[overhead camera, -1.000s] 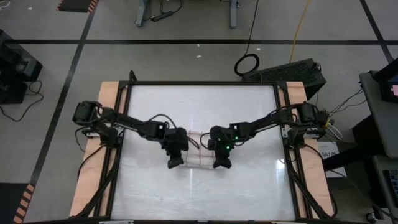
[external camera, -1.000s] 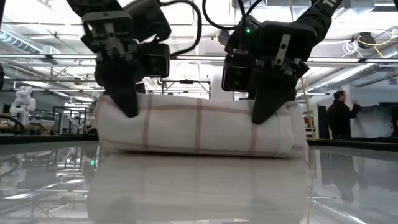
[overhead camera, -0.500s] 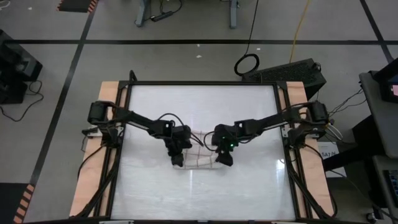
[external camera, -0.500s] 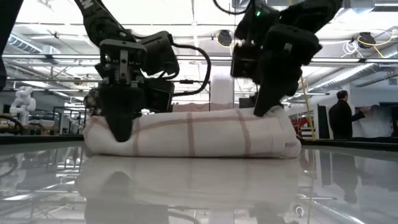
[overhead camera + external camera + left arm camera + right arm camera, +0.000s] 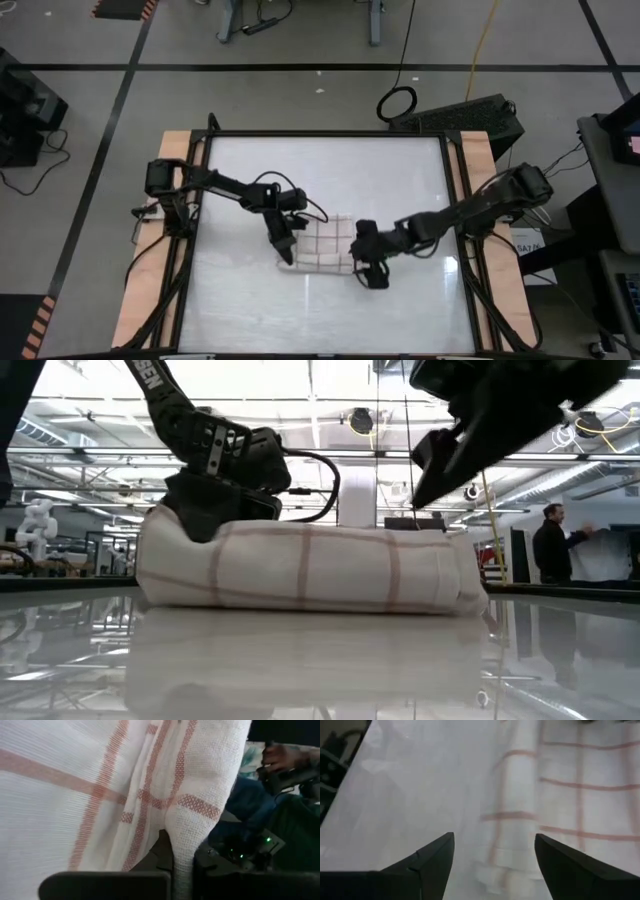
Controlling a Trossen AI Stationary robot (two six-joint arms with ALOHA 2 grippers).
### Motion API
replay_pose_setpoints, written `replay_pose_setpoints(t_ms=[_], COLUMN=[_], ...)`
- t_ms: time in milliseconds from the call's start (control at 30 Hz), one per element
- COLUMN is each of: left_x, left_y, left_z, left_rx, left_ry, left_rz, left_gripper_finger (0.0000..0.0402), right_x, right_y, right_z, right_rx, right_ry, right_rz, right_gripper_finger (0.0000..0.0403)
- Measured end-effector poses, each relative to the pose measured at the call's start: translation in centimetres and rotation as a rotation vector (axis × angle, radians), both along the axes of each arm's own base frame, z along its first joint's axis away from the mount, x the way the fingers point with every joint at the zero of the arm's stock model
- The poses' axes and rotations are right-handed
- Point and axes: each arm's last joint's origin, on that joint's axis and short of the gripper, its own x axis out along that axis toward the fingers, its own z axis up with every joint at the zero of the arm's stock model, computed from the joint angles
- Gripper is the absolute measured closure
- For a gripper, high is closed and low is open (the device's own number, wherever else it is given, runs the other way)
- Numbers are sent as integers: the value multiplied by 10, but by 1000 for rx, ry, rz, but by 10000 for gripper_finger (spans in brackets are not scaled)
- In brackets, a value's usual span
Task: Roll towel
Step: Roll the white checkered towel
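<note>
The towel (image 5: 322, 247), white with thin red-brown grid lines, lies folded into a squarish pad mid-table, its near edge folded over thickly (image 5: 300, 565). My left gripper (image 5: 285, 248) is at the pad's left end, shut on the cloth. My right gripper (image 5: 374, 274) stands open just off the pad's right end, toward the table's near edge. It is lifted above the glass and has nothing between its fingers (image 5: 494, 837). The pad's right end (image 5: 520, 820) shows beyond those fingers. My left gripper pinches the towel's left end (image 5: 175, 845), where folds of several layers bunch between the fingers. It comes down slanting from the table's far left side. The pad rests on the table along its length, and its left end (image 5: 160, 530) stands slightly raised toward the gripper.
The glossy white tabletop (image 5: 400, 180) has bare room on all sides of the pad, inside a dark frame with wooden side strips (image 5: 150, 260). A person (image 5: 550, 550) stands in the room far behind the table.
My right gripper has opened and let go of the towel's right end. It has then risen nearly straight up. My left gripper has kept its hold and tipped over at the left end. The pad has stayed on the table.
</note>
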Motion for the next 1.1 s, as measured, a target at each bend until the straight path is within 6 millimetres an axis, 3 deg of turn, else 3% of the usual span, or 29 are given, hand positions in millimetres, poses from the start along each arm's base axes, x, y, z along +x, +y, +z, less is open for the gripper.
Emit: replay_pose_setpoints(t_ms=[167,433,633,867,1100], left_x=[-1,-1,-1,-1,-1], left_y=[12,18,19,20,20], left_z=[-1,-9,-14,-16,-16], left_rx=[18,30,32,79,94], left_ry=[4,48,64,72,75], left_rz=[47,73,78,95,103], left_gripper_finger=[386,386,386,386,386], right_x=[7,17,21,24,28], right_y=[14,10,6,1,-1], right_z=[-15,-34,-32,-41,-58], right_rx=[-86,-93,-100,-123,-128], right_ry=[-38,-14,-52,-19,39], right_rz=[-50,-184,-172,-151,-121], right_gripper_finger=[136,135,133,98,94])
